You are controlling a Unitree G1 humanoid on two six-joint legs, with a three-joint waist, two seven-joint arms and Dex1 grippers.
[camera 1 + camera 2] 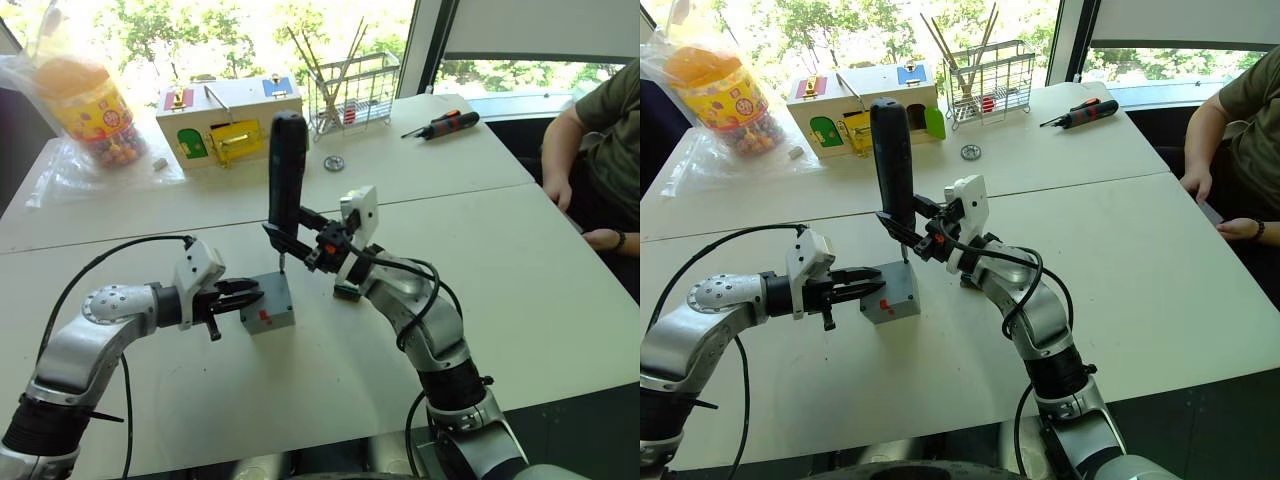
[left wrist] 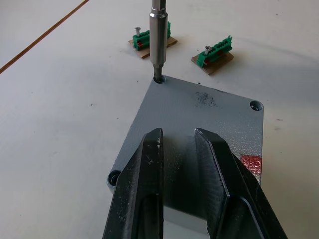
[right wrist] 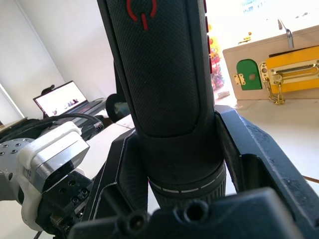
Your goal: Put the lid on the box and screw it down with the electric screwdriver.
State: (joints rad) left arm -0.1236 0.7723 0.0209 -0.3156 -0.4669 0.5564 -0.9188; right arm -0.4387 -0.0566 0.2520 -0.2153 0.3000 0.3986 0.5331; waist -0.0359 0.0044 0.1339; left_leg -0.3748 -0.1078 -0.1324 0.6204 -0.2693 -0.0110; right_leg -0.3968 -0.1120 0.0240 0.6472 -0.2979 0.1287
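The grey box (image 1: 272,318) stands on the white table with the flat grey lid (image 2: 199,119) on top of it. My right gripper (image 1: 288,240) is shut on the lower end of the black electric screwdriver (image 1: 287,170), which it holds upright. The driver's metal bit (image 2: 158,45) stands in one corner hole of the lid. My left gripper (image 2: 177,134) reaches in from the box's left. Its fingertips lie over the lid's left part, a narrow gap apart with nothing between them.
Two green terminal blocks (image 2: 151,39) with screws lie just right of the box. At the back stand a white toy house (image 1: 230,120), a wire rack (image 1: 350,90), a bagged jar (image 1: 90,105) and an orange-and-black screwdriver (image 1: 445,123). A person (image 1: 600,150) sits at the right.
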